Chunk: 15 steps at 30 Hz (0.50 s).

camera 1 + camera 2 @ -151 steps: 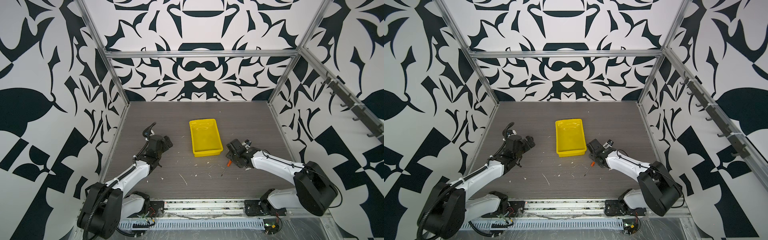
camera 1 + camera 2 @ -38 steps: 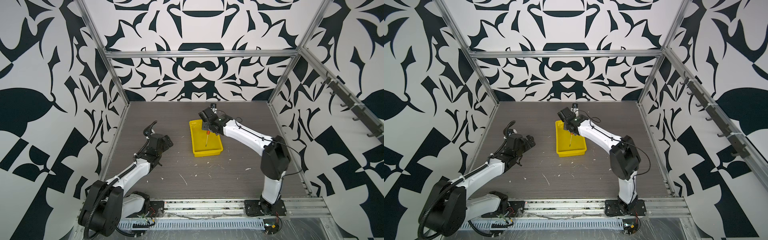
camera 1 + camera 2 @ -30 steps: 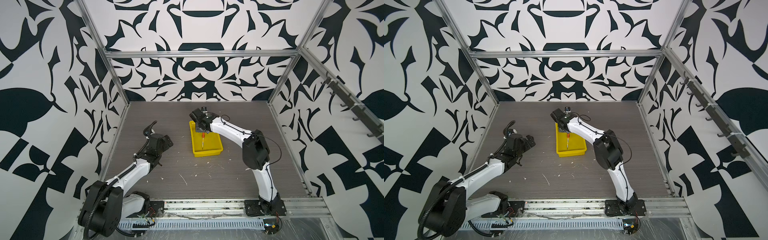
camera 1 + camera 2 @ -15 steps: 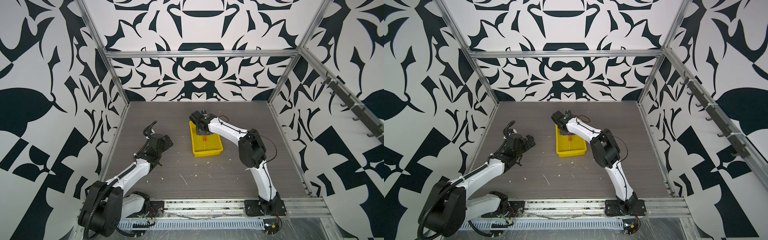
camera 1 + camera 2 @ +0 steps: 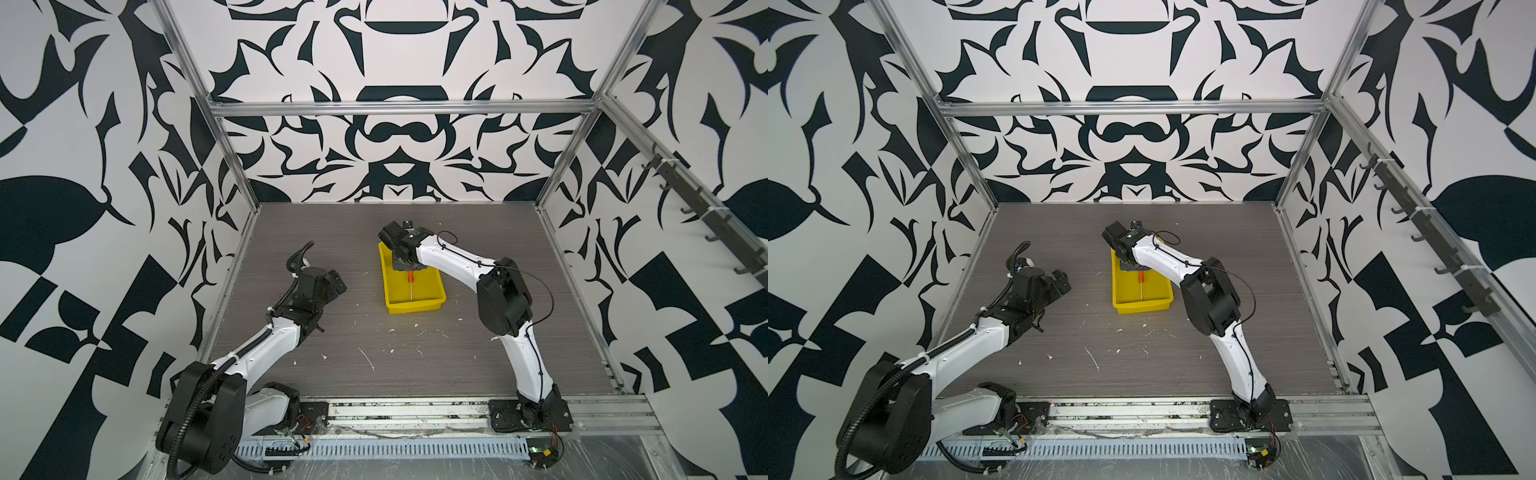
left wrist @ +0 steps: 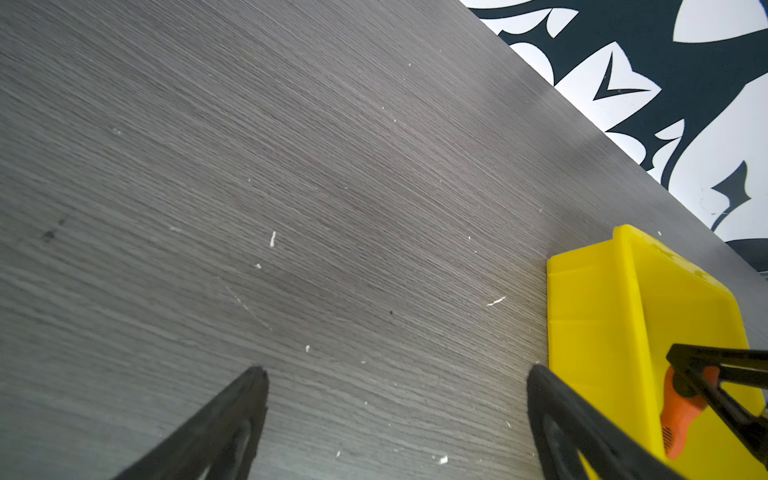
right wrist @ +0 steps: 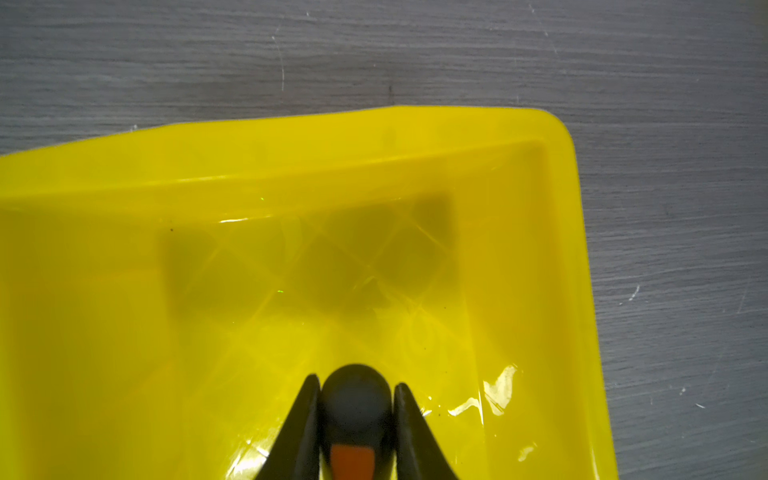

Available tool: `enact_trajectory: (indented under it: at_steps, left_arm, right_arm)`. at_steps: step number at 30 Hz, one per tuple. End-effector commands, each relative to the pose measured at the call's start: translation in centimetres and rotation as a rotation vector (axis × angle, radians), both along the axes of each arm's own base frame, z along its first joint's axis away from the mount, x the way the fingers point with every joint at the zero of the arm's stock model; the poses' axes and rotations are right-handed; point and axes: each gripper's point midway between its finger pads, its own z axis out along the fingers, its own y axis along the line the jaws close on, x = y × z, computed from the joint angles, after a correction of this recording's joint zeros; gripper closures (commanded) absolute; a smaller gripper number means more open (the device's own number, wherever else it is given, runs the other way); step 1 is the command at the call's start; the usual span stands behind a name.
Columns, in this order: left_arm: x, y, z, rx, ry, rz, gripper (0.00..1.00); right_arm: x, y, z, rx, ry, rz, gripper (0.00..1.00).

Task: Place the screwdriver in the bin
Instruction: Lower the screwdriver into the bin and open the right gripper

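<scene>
The yellow bin (image 5: 415, 308) (image 5: 1142, 307) stands mid-table. Over its inside my right gripper (image 5: 409, 270) (image 5: 1140, 271) (image 7: 356, 380) is shut on the screwdriver (image 5: 410, 279) (image 5: 1141, 277), one finger on each side of its black end cap (image 7: 355, 399). The orange handle (image 6: 681, 415) and thin shaft point down toward the bin's near wall. I cannot tell whether the tip touches the floor. My left gripper (image 5: 332, 283) (image 5: 1061, 282) (image 6: 397, 374) hangs open and empty over bare table left of the bin (image 6: 590, 316).
Small white scraps (image 5: 365, 357) lie scattered on the grey wood table in front of the bin. Patterned walls and metal frame posts (image 5: 232, 166) enclose the table on three sides. A rail (image 5: 415, 409) carries both arm bases at the front edge.
The right gripper has carried the screwdriver from the front of the table up into the bin. Over the last half second it barely moved. The left arm has stayed still.
</scene>
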Motion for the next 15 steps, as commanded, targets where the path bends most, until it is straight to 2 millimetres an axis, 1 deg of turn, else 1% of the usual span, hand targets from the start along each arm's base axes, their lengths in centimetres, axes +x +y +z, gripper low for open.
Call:
enact_trajectory:
  at_steps: [1,11,14,15]
  left_arm:
    - [0.4,0.2,0.8,0.0,-0.014,0.018,0.0]
    - [0.4,0.1,0.8,0.001,-0.012,0.014,0.0]
    - [0.4,0.2,0.9,0.004,-0.013,0.014,0.0]
    - [0.4,0.2,0.9,0.009,-0.013,0.014,0.0]
  right_arm:
    - [-0.1,0.1,4.6,0.037,-0.066,0.005,0.65]
    - [-0.8,-0.5,6.9,0.058,-0.099,-0.002,0.64]
    - [-1.1,-0.9,7.9,0.066,-0.116,-0.001,0.64]
    - [-1.3,-1.0,8.6,0.073,-0.122,0.004,0.64]
